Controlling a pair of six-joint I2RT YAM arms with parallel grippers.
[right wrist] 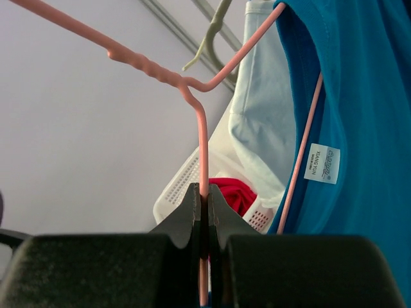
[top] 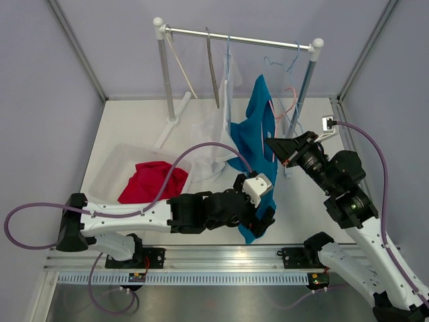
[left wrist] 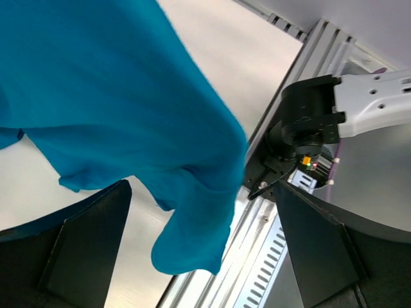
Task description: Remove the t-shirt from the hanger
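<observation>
Near table front edge: my left gripper was spread wide and empty, jaws either side of blue t-shirt lower hem, not gripping.
Further back, right side: my right gripper was clenched on pink hanger wire stem.
T-shirt hung draped on that hanger, below rack at far edge.
Judged step: hanger steadied, shirt not yet off.
Next move called for left closing on hem, pulling down and clear.
Neck label was white, print too small to read.

A small white label sat inside the blue t-shirt, seen from the right wrist view, bearing a few lines of dark print. The letters were tilted and too small to read with certainty.
</observation>
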